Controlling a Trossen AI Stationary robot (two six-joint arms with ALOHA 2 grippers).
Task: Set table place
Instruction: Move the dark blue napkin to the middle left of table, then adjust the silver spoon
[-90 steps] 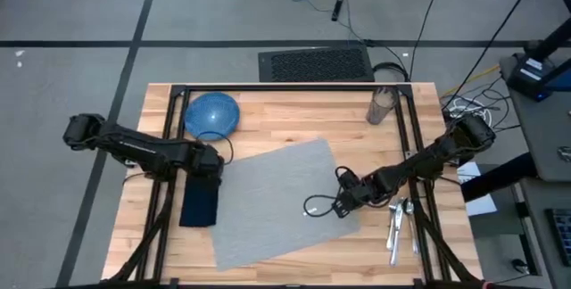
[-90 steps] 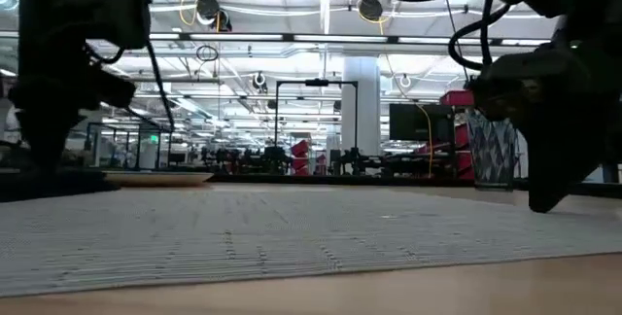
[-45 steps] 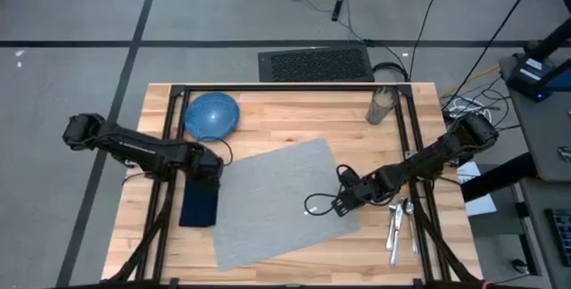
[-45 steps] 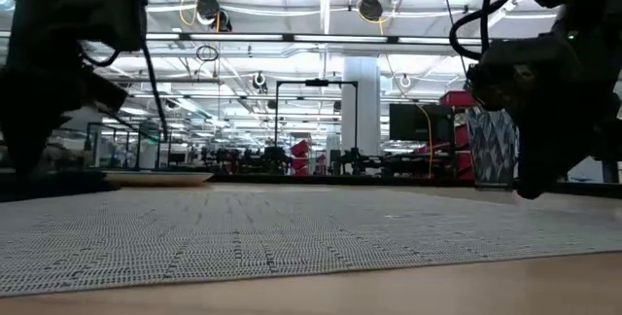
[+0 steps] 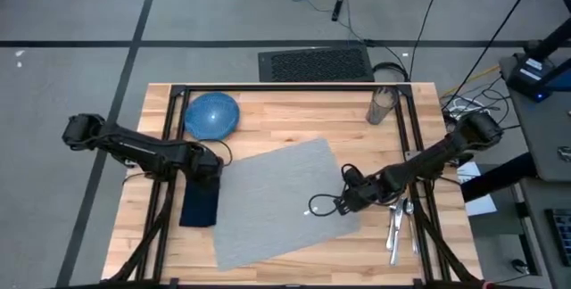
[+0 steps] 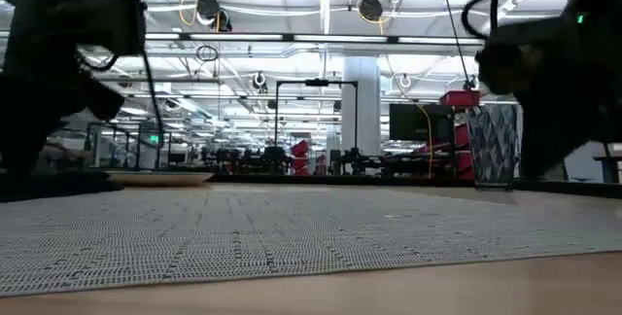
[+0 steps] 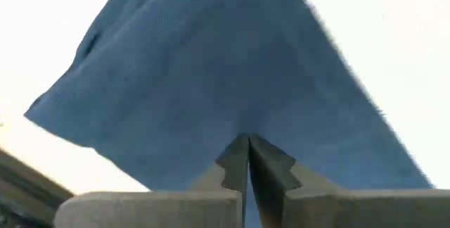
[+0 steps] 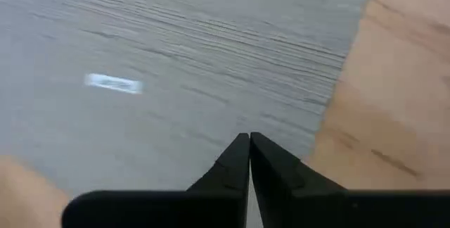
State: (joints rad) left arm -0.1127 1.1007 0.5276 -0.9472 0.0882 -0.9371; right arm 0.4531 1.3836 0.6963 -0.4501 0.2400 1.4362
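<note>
The light-grey placemat [image 5: 268,204] lies flat and askew on the wooden table [image 5: 294,115]; its small white tag [image 8: 112,82] shows in the right wrist view. My right gripper [image 5: 343,203] is shut and hangs just above the mat's right edge [image 8: 330,80]. A dark navy napkin [image 5: 198,207] lies left of the mat. My left gripper [image 5: 207,173] is shut over the napkin's far end [image 7: 211,66]. A blue dish [image 5: 212,115] rests at the far left. My left gripper's shut fingers [image 7: 235,159] point down at the napkin's far end [image 7: 246,119]. The napkin lies flat on the table. Whether the fingertips touch the cloth I cannot tell.
A clear patterned glass [image 5: 382,106] stands at the far right. Silver cutlery [image 5: 397,222] lies right of the mat, close to my right arm. Black frame rails [image 5: 285,88] run along the table's far and side edges. Bare wood shows between the dish and the glass.
My right gripper has risen a little off the placemat and drawn toward the table's right edge, staying shut. The placemat has stayed flat where it was.
</note>
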